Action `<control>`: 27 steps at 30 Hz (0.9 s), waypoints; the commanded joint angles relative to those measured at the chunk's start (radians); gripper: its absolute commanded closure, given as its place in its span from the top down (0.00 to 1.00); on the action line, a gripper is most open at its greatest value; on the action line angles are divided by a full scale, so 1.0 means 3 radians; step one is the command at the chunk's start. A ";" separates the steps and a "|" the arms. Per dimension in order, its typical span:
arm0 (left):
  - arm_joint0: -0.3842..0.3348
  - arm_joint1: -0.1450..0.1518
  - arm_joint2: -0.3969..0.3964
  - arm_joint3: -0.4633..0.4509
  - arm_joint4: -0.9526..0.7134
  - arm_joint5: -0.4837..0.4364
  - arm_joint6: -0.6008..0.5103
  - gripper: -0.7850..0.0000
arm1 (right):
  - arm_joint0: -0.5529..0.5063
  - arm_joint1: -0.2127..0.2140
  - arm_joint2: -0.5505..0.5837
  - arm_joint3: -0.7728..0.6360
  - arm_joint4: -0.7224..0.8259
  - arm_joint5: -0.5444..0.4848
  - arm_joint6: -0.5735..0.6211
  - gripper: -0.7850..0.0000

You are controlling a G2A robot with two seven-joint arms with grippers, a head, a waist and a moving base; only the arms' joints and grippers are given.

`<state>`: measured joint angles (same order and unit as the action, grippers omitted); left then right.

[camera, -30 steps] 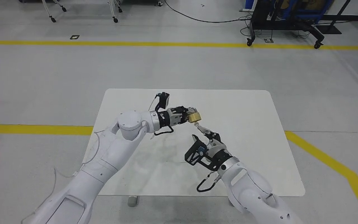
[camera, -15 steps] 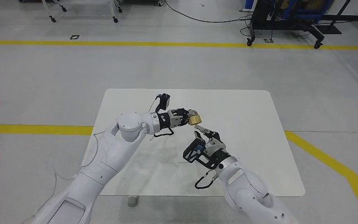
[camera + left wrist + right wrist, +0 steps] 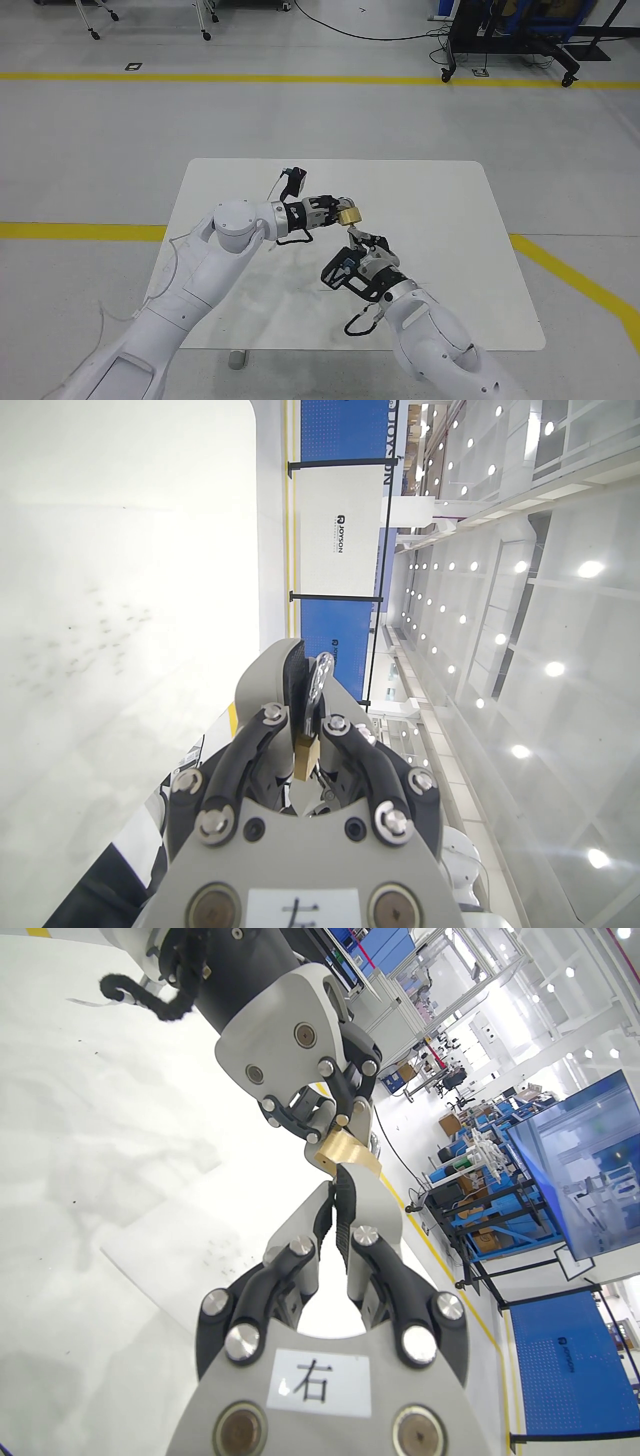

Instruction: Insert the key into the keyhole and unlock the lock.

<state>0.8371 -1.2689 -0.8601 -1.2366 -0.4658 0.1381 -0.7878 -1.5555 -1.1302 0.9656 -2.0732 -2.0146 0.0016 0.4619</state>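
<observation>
A brass padlock (image 3: 347, 213) with a silver shackle hangs above the middle of the white table, and my left gripper (image 3: 337, 209) is shut on it. In the left wrist view the shackle (image 3: 317, 686) sits between the pads, with the brass body (image 3: 306, 758) lower in the picture. My right gripper (image 3: 356, 236) comes from the near side with its fingers pinched together. In the right wrist view its tips (image 3: 342, 1188) meet the underside of the padlock (image 3: 346, 1154). The key is almost entirely hidden between the pads.
The white table (image 3: 450, 250) extends well beyond both arms. Its near edge runs just in front of the right arm's elbow. Grey floor with yellow lines surrounds the table.
My right gripper has shut its fingers, hardly moving, and its tips meet the padlock. The left gripper with the padlock has barely shifted.
</observation>
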 commanded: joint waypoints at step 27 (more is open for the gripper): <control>0.0069 -0.0029 -0.0105 -0.0030 0.0128 -0.0139 0.0036 0.00 | -0.0221 0.0045 0.1241 0.0183 0.2916 -0.1218 -0.0798 0.00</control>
<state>0.8559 -1.2778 -0.8893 -1.2438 -0.4285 0.0987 -0.7795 -1.6230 -1.1177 1.3277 -2.0235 -1.1652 -0.3521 0.2202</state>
